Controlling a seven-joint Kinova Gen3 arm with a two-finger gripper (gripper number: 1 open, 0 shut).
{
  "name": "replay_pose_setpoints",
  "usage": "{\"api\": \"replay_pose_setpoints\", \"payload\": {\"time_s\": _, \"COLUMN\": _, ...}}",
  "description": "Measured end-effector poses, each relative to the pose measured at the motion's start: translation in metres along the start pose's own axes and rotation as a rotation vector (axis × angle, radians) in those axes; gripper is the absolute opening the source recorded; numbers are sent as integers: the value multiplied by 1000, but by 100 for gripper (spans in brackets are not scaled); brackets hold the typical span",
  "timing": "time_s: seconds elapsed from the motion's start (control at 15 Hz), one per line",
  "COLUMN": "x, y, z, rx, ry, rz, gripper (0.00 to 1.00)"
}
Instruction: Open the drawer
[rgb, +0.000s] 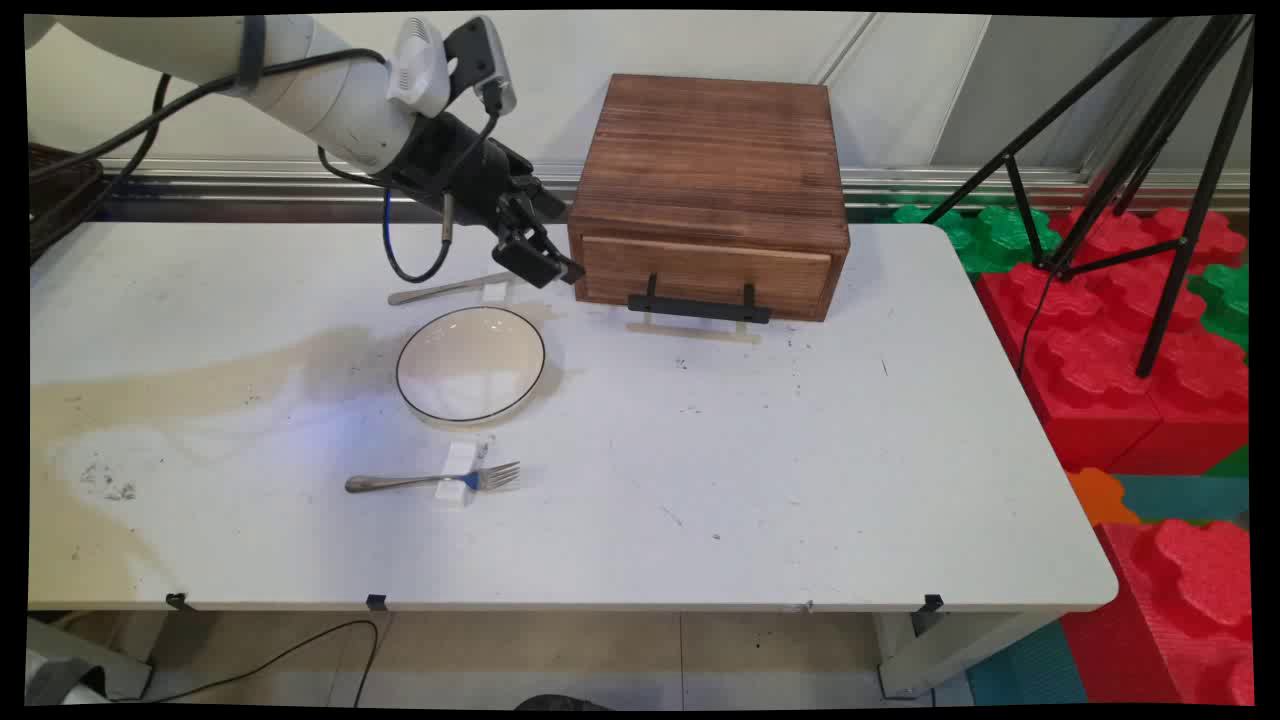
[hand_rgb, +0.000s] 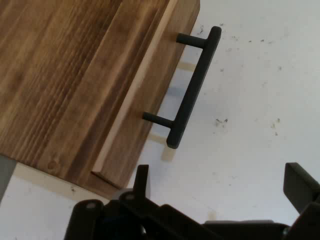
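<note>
My black gripper (rgb: 545, 265) hangs open well above the table, at the left front corner of a brown wooden box (rgb: 712, 150). Nothing is between its fingers. The box has one drawer (rgb: 700, 270) with a black bar handle (rgb: 698, 308), and the drawer looks closed. In the hand view the handle (hand_rgb: 192, 95) lies a short way ahead of my gripper (hand_rgb: 220, 185), and the box (hand_rgb: 60, 75) fills the upper left. A metal utensil (rgb: 445, 290) lies on the table just left of the gripper, resting on a small white block.
A white plate with a dark rim (rgb: 470, 363) sits in front of the gripper. A fork (rgb: 430, 481) rests on a white block nearer the front edge. A black tripod (rgb: 1150, 150) and red and green foam blocks (rgb: 1100, 340) stand beyond the table's right end.
</note>
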Motion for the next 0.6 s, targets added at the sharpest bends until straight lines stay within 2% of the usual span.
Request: {"api": "replay_pose_setpoints", "payload": {"time_s": 0.6, "x": 22, "y": 14, "z": 27, "rx": 9, "ry": -14, "rz": 2, "gripper": 100}}
